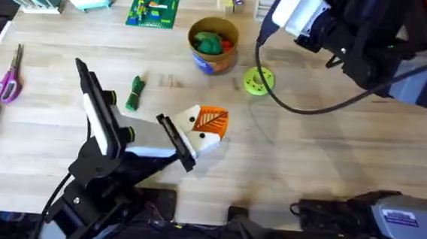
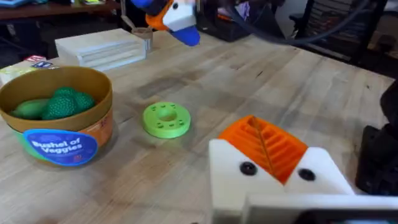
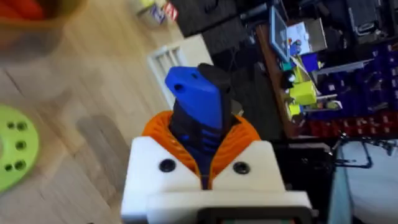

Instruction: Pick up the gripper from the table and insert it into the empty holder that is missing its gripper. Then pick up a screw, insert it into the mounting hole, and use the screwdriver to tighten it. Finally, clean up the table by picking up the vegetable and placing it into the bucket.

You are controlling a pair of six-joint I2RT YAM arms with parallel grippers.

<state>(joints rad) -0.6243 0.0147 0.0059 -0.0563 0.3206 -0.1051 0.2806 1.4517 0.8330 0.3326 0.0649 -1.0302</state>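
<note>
Right claw held the screwdriver (image 3: 198, 109) aloft; left claw (image 1: 207, 130) sat low over mid-table.

The blue screwdriver was pinched between the right gripper's (image 3: 202, 155) orange pads — raised above the table's (image 1: 309, 156) far right. The left fingers looked pressed together, gripping nothing visible. The vegetable (image 1: 135, 93) lay just left of them; the bucket (image 1: 212, 46) stood beyond, the green disc (image 1: 258, 81) beside it.

Right end effector (image 3: 205, 155) raised, clamped.
</note>
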